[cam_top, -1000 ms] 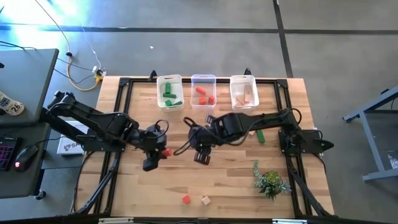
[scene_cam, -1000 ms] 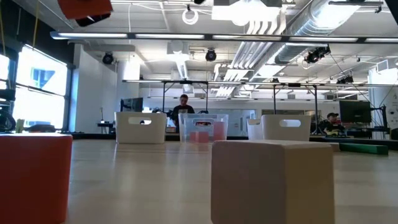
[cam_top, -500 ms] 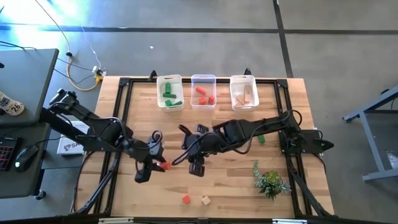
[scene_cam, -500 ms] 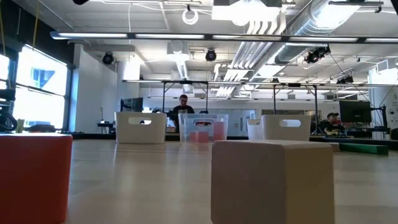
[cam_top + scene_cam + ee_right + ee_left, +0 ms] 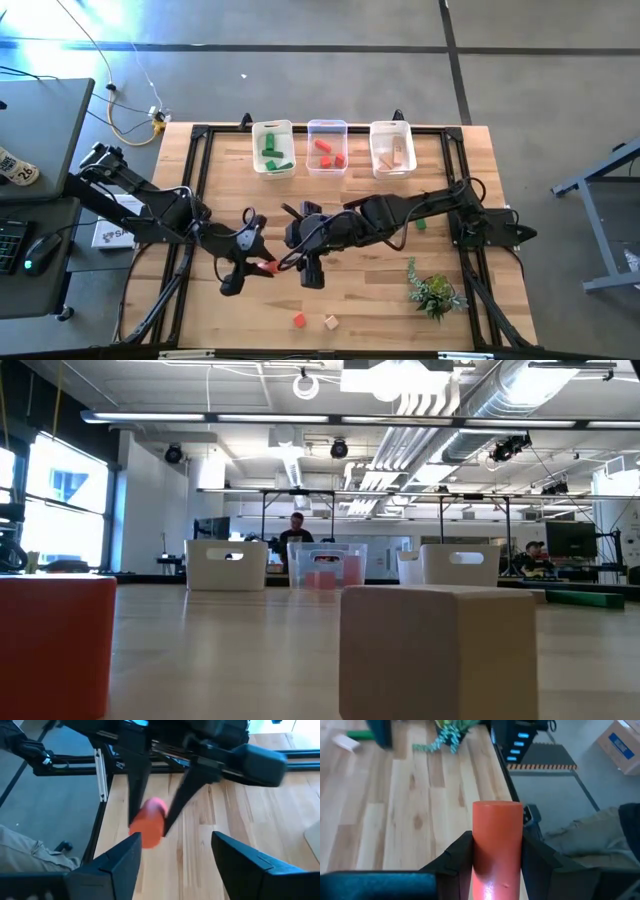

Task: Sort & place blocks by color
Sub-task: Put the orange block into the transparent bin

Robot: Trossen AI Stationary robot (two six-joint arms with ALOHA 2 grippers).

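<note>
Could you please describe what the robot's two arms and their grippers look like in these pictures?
Both arms are dark, nearly black, built of jointed segments with black cables looping alongside them. The left gripper and right gripper each end in two flat, tapering dark fingers. No markings are legible on either.

Little can be read. A white tag (image 5: 17, 168) on the dark side desk (image 5: 40, 110), well off beyond the left tool (image 5: 247, 272), bears the digits "26" (roughly). The white sheet (image 5: 112, 235) under that arm carries illegible dark lettering.
</note>
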